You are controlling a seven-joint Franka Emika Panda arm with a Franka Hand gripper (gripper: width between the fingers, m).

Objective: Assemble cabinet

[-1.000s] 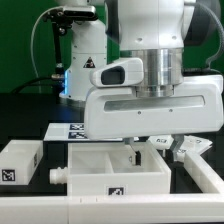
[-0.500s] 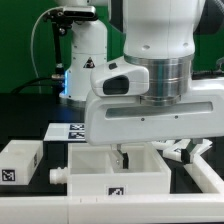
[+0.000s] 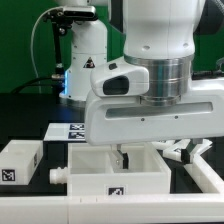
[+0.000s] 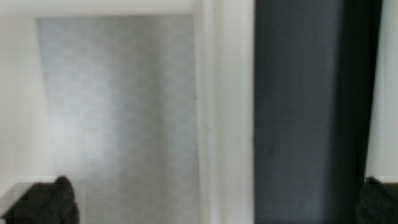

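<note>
Arm [image 3: 150, 60] fills most of the exterior view, its broad white wrist hanging low over the middle of the black table [image 3: 25, 205]. Under it lies the cabinet [image 3: 95, 178], a white box with its hollow side up, near the front edge and just below the wrist. It has an inner wall and a tag on the face toward the camera. No other panel is seen joined to it, so I judge the build to be at an early stage, with most of the fitting left to do.

A tagged white block [image 3: 20, 160] sits apart from it at the exterior view's left. More loose white parts [image 3: 190, 150] lie at the exterior view's right. The marker board [image 3: 62, 130] lies flat behind the cabinet. A small round peg [image 3: 58, 174] juts from the cabinet's side toward the block.

The gripper [image 3: 121, 157] reaches down into the hollow. In the blurred wrist view its dark fingertips [image 4: 50, 203] stand far apart with a white wall [image 4: 222, 100] between them, untouched. The hand looks spread and grasps nothing.
</note>
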